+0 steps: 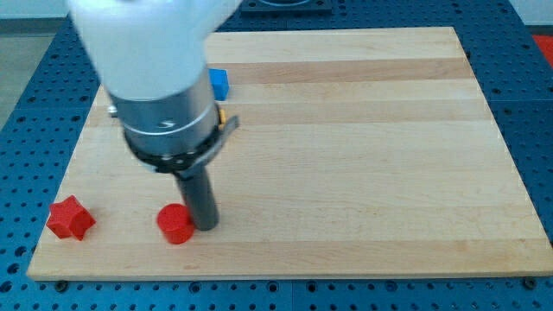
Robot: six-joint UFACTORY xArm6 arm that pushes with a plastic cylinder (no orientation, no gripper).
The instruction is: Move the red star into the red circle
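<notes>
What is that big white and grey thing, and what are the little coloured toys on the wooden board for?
It is a robot arm. It has no hand, just a dark rod, and my tip slides on the wooden board to push blocks, never to lift them. So nothing is held.

There is one picture, looking down at the board from the front; where the camera is mounted is not on record.

On the board lie a red star near the view's bottom left corner, a red circle to its right, and a blue block higher up, partly hidden by the arm. My tip stands right beside the red circle, on its right. The star lies apart from the circle.
</notes>
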